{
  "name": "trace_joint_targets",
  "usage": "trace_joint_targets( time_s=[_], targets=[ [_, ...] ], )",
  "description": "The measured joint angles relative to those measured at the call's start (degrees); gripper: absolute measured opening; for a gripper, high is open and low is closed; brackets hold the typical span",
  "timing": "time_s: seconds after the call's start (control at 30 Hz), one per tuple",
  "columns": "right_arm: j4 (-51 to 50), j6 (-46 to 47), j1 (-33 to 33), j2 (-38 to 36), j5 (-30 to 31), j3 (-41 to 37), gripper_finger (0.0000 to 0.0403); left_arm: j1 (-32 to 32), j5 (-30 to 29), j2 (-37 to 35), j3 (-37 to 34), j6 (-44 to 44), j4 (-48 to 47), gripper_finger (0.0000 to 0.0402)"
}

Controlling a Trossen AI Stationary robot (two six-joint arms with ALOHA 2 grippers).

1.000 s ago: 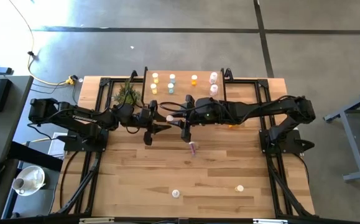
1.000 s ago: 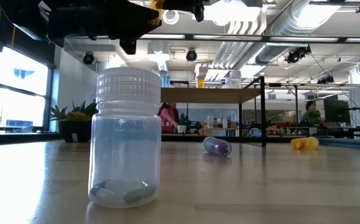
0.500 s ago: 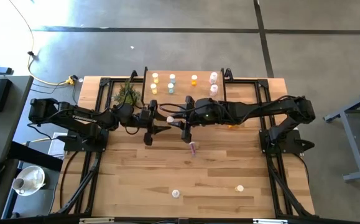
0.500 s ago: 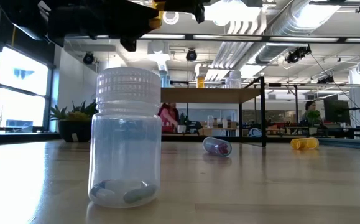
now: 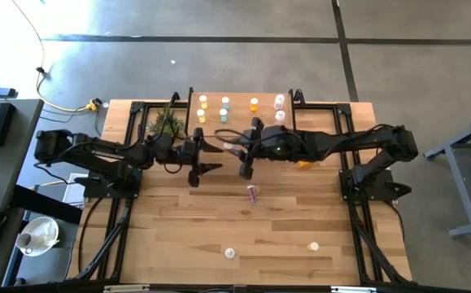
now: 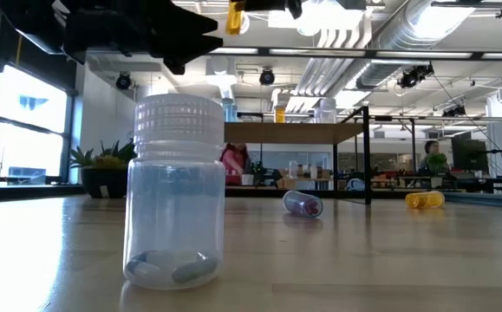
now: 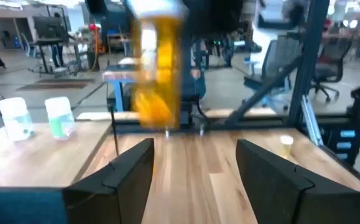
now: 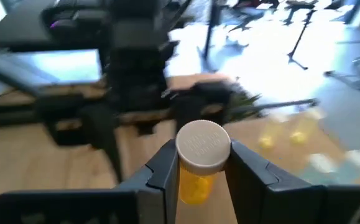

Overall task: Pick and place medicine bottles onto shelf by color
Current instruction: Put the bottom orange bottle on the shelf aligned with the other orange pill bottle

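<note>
A: Judging by what is shown, how is the small yellow plastic pill bottle with the white ribbed cap (image 8: 199, 163) expected to handle?

B: It is judged light and stiff: a hard, thin-walled cylinder, probably smooth and somewhat slippery on the body. It is clamped in the right pincer (image 8: 199, 167), the two dark fingers (image 8: 159, 171) pressed on opposite sides just under the cap. The hold is placed high, so a swing of the bottle's lower part cannot be ruled out; a grip nearer mid-body would be judged steadier.

A: Where is it held?

B: It is held in the air above the light wooden worktop (image 5: 178, 228), near the front edge of the low light-wood shelf on thin black legs (image 5: 237, 124), where upright bottles are already ranged in colour groups. In the left wrist view the yellow bottle (image 7: 155, 68) is seen hanging, blurred, ahead of the left arm.

A: And the left pincer (image 7: 193, 165)?

B: It is spread wide and nothing is held; it is poised above the worktop, close to the right pincer and near the small green potted plant (image 5: 164, 124).

A: What is left on the worktop?

B: A pinkish bottle lying on its side (image 5: 252, 194) would be expected to roll if nudged; a pale clear-bodied bottle standing upright (image 6: 176, 191) is better taken across the body.
</note>
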Motion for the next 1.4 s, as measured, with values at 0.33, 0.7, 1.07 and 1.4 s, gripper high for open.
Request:
trace_joint_targets(
  time_s=[0.33, 0.7, 1.07, 1.4],
  targets=[
    [-1.85, -1.35, -0.15, -8.51, 14.16, 0.00, 0.0093, 0.33, 0.05, -4.93, 0.00, 0.04, -4.92, 0.0217],
    [-9.88, -0.78, -1.29, -17.83, 18.56, -0.21, 0.0093, 0.32, 0.05, -9.10, 0.00, 1.52, -10.60, 0.0214],
    [1.17, 5.78, -3.48, -23.50, 22.73, -21.46, 0.0093, 0.32, 0.05, -9.24, 0.00, 1.54, -11.54, 0.0214],
    [23.46, 9.68, -10.06, -20.68, 17.81, -37.29, 0.0093, 0.32, 0.05, -9.24, 0.00, 1.54, -11.33, 0.0214]
  ],
)
